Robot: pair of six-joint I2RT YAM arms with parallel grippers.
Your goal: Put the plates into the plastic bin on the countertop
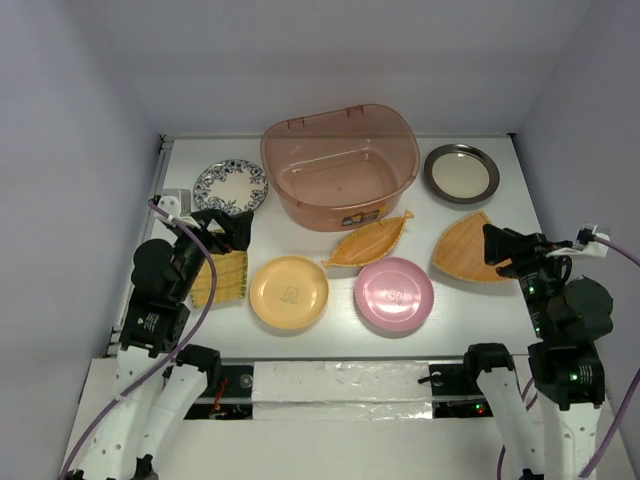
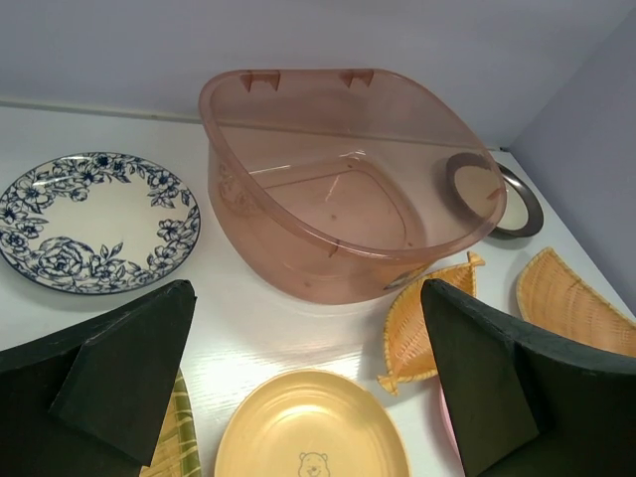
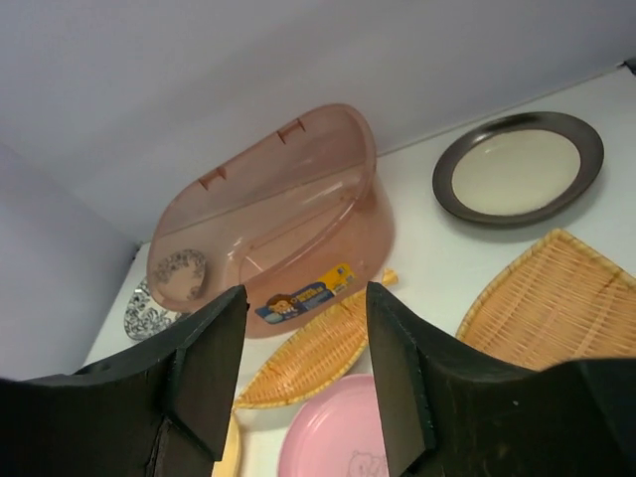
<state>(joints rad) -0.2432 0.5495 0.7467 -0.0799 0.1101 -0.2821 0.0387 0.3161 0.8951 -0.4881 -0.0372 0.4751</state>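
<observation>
The empty plastic bin (image 1: 308, 210) stands at the back middle of the countertop (image 1: 330, 335). Round it lie the blue-white plate (image 1: 230, 186), silver plate (image 1: 461, 173), yellow round plate (image 1: 289, 292), pink plate (image 1: 394, 295), leaf-shaped plate (image 1: 370, 240), fan-shaped plate (image 1: 462, 250) and woven square plate (image 1: 222, 277). My left gripper (image 1: 235, 228) is open and empty above the square plate, facing the bin (image 2: 288, 248) and the yellow plate (image 2: 310, 427). My right gripper (image 1: 495, 243) is half open and empty over the fan-shaped plate (image 3: 556, 298).
White walls close in the back and both sides. My left wrist camera is at the left edge beside the blue-white plate. A foil-covered strip (image 1: 340, 385) runs along the near edge between the arm bases.
</observation>
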